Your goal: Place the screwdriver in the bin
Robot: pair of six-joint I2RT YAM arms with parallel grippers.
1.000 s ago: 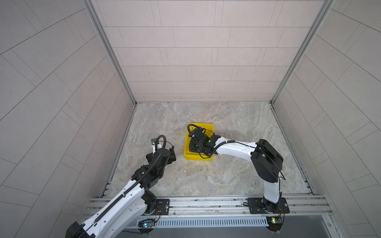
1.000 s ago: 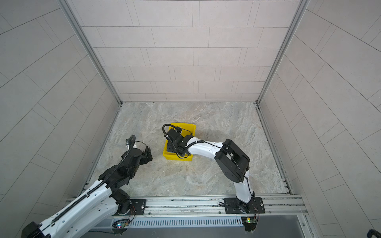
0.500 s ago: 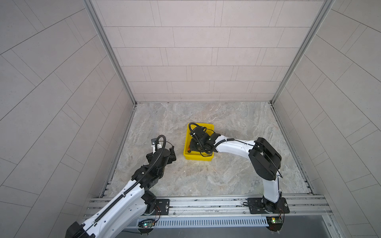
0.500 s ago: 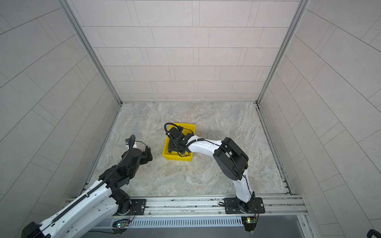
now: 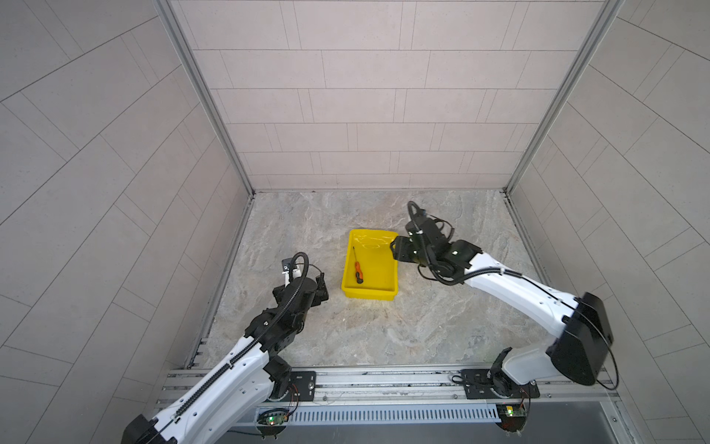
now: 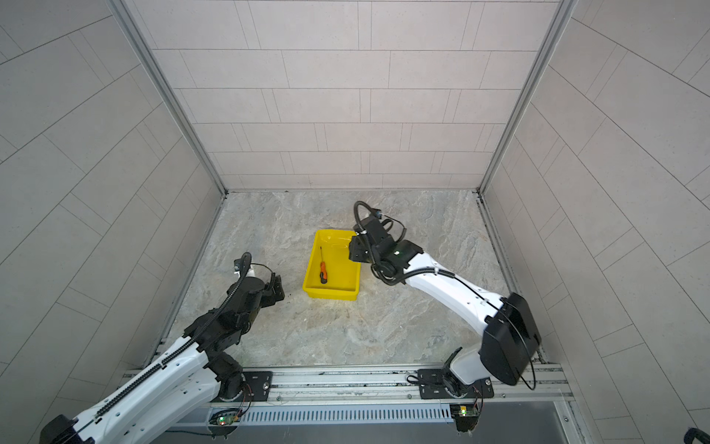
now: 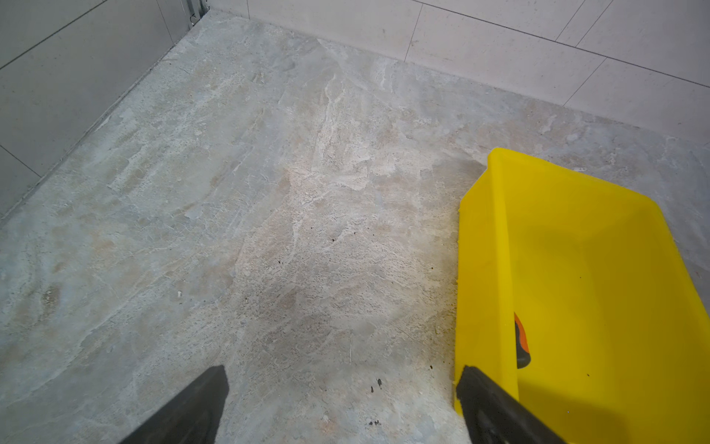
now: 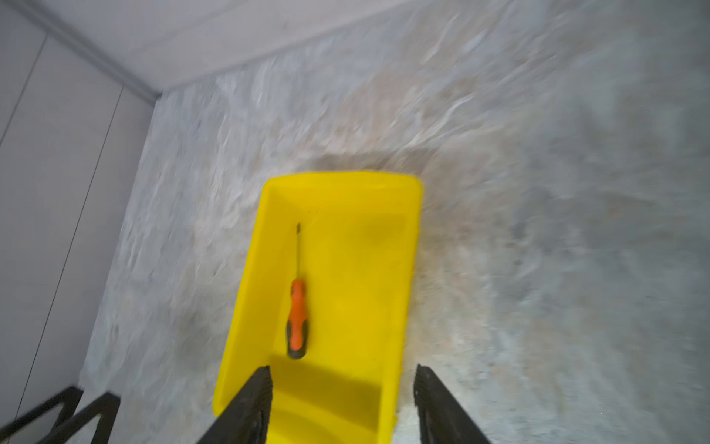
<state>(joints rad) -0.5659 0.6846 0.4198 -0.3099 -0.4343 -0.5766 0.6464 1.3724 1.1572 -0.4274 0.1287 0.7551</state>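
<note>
We're wrapping up: the screwdriver [image 8: 297, 319] is lying flat in the bin [image 8: 413, 250], with the right gripper [image 8: 342, 373] up at the bin's right edge, jaws spread and empty. Next we're probably backing off without nudging it.

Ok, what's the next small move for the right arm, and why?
Probably lift the right gripper back, clear of the bin: the screwdriver lies flat inside it and the jaws stand open, holding nothing, so the placing looks done.
</note>
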